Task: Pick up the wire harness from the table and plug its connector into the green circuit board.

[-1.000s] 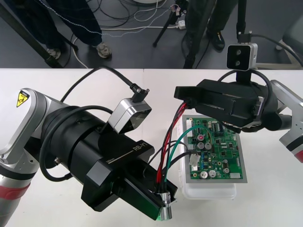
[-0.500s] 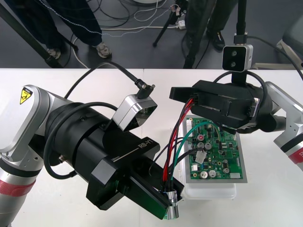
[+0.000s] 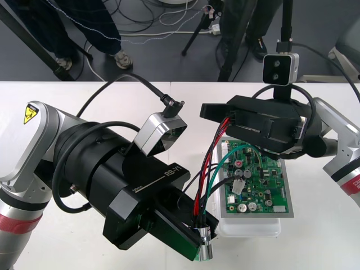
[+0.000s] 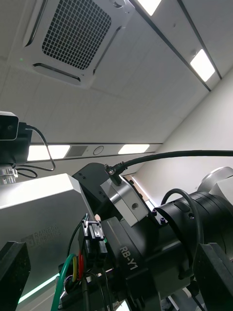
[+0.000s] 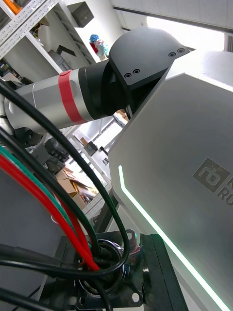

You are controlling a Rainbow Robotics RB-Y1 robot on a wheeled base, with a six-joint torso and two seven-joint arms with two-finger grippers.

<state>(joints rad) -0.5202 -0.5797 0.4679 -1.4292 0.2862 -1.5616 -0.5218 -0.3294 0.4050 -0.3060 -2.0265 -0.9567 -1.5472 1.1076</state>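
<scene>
Table, front view: plain and light, carrying the white base with the green circuit board on top.
Left gripper, front view: in from the left, low beside the base's near left corner, fingers clamped on the socket of the wire harness.
Wires, front view: red and black, rising from the socket past the board's left edge to the right gripper; green, looping off over the board.
Right gripper, front view: in from the right, above the board's far edge.
Plug, right wrist view: black, upright, off the board, between the right fingers and apart from both.
Right jaws, right wrist view: spread wide, gripping nothing.
Socket, left wrist view: round metal with a flange, held between the left fingers.
Wires, left wrist view: fanning out from the socket.
</scene>
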